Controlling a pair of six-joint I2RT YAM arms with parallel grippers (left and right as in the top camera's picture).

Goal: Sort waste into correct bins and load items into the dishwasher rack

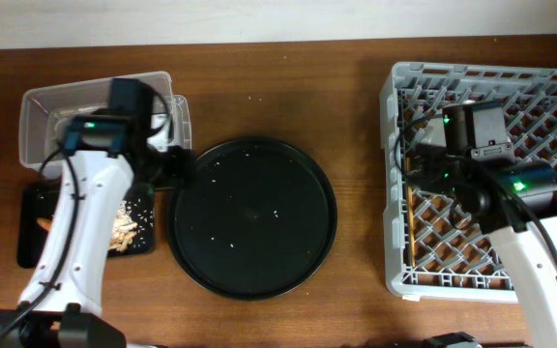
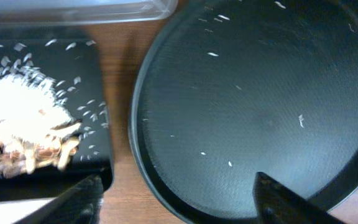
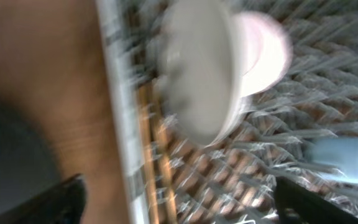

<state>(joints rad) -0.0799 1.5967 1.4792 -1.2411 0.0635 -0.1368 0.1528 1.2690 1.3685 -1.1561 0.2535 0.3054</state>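
In dishwasher rack [image 1: 482, 70], chopsticks [image 1: 410, 227] lengthwise along left wall, left end effector [image 2: 179, 186] wide, right end effector [image 3: 180, 186] wide

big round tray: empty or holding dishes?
Empty of dishes. The round black tray holds only scattered rice grains, per overhead and left wrist views.

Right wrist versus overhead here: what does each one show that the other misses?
Right wrist only: a pale plate on edge, a white bowl next to it and a blue cup, all blurred; overhead, the right arm covers them. Overhead only: the clear tub and the shallow black tray of food scraps. Both: the rack, the chopsticks in it, the table.
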